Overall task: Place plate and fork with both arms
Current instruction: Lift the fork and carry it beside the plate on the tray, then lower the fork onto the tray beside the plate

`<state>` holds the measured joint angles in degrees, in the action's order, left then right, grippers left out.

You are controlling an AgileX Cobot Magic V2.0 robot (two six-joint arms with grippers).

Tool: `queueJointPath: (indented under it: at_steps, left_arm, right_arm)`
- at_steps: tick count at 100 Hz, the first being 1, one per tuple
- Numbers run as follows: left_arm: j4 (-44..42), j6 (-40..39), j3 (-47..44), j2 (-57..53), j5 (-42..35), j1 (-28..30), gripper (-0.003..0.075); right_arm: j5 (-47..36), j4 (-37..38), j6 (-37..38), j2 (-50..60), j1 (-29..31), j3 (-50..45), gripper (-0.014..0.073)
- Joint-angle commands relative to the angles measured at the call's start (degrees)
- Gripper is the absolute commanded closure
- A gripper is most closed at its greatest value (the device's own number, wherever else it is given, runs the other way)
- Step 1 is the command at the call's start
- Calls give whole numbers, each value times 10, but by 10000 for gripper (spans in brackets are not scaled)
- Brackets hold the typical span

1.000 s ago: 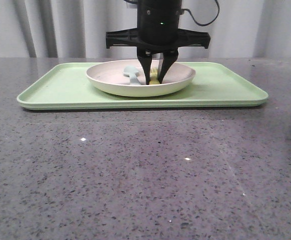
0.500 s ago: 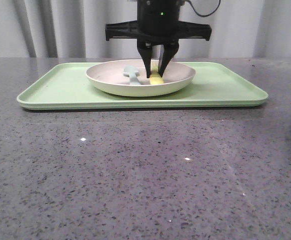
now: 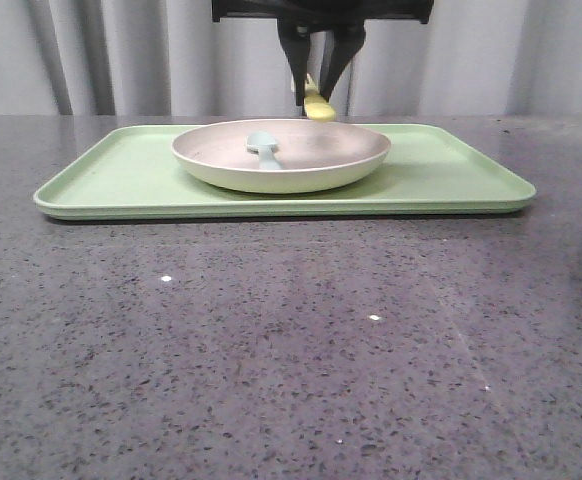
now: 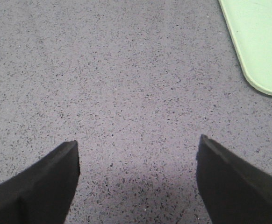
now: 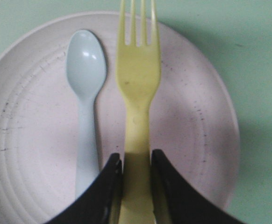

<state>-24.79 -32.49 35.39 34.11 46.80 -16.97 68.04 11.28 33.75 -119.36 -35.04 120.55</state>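
The right gripper (image 3: 320,78) grasps the fork (image 5: 137,116) by its handle, held in the air above the plate (image 3: 281,155). The spoon (image 3: 264,148) lies in the plate, on the tray (image 3: 121,175). The left gripper (image 4: 138,154) hangs released over bare desk (image 4: 103,70), tray corner at its 2 o'clock.

The setting is looking like a robotics lab or test bench arranged as a mock dining spot, not a lived-in kitchen. A broad grey speckled stone-look tabletop (image 3: 291,350) is filling the front view, and plain pale grey curtains (image 3: 101,55) are hanging in folds straight behind it, closing off the background like a backdrop. A light-green tray (image 3: 451,170) is sitting alone on the surface, carrying simple plastic tableware, while black robot hardware is hanging over it from above, with a camera looking down from each wrist.
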Motion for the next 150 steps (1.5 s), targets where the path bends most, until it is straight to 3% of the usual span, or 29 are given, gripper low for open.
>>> queueJointPath:
  at_steps: [1, 89, 150]
  left_arm:
    - [-14, -8, 16, 0, -32, 0, 207]
    - [-14, -8, 16, 0, -32, 0, 207]
    - [-14, -8, 16, 0, -33, 0, 207]
  right_arm:
    - [-10, 29, -12, 47, -1, 20, 589]
    - [20, 49, -56, 57, 78, 16, 589]
    - [-11, 41, -63, 57, 95, -104, 589]
